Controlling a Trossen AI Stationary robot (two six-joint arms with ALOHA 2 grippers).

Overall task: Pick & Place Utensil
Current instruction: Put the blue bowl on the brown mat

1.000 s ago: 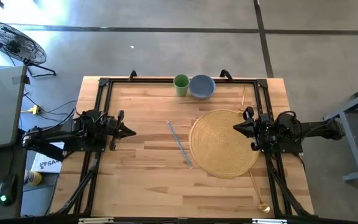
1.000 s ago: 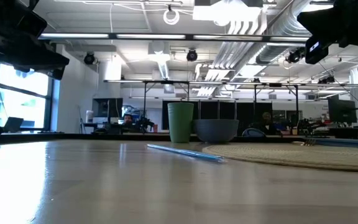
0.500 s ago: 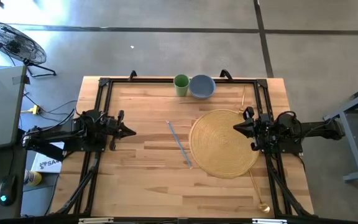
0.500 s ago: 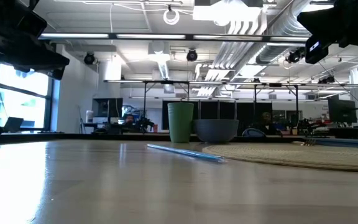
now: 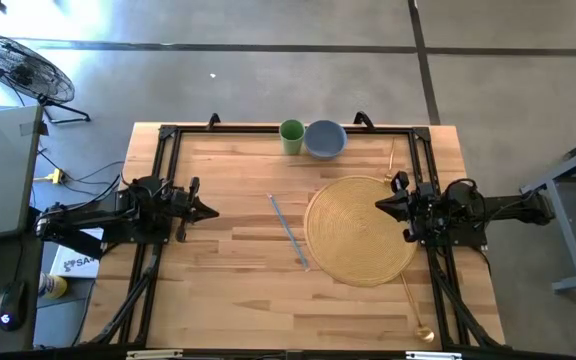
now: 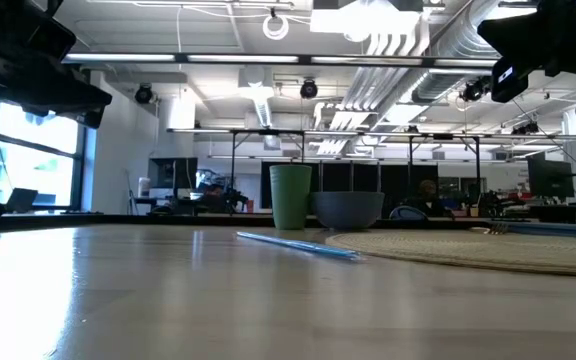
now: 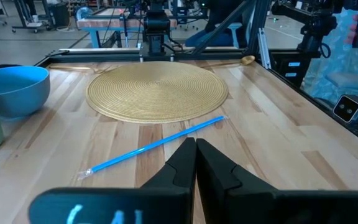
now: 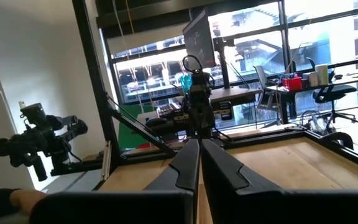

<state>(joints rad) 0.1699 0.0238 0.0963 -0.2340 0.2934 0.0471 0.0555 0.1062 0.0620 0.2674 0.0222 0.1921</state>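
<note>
A thin blue plastic straw is lying on the wooden surface, just beside the round woven straw mat. Only the high view is showing a gold long-handled spoon by the right edge. Both the left pincer and the right pincer are resting pressed together, well apart from the straw.

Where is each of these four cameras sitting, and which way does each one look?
High view: overhead, straight down on the table; both arms show, left gripper, right gripper.
Low view: at tabletop height, level past the blue straw and green cup; arms dark at the top corners.
Left wrist view: across the woven mat toward the right arm; own fingers shut.
Right wrist view: toward the left arm and windows; fingers shut.
Shared: high and left wrist both show straw, mat and blue bowl.
</note>
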